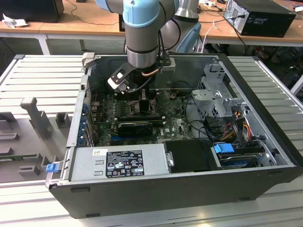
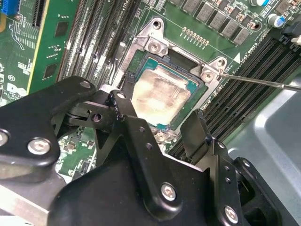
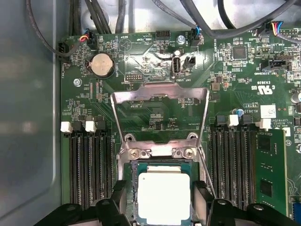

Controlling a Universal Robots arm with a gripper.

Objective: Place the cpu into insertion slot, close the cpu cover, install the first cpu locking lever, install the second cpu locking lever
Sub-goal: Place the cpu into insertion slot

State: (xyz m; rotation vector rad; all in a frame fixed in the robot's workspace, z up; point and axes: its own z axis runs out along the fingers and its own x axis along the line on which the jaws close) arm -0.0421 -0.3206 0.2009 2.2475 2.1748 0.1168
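Cpu (image 3: 163,202) seated in slot (image 3: 160,163); gripper (image 3: 160,189) spread astride it, apparently gripping nothing; cover (image 3: 160,92) open, needs closing.

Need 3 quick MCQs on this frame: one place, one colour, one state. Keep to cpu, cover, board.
1. Where is the cpu?
A. in the insertion slot
B. on the power supply
C. in a memory slot

2. Motherboard colour?
A. red
B. green
C. blue

3. The cpu cover is:
A. shut over the chip
B. swung up open
C. lying outside the case

Answers:
1. A, its silver top sits inside the black rim.
2. B, green in both wrist views.
3. B, the board shows through its cut-out, clear of the chip.
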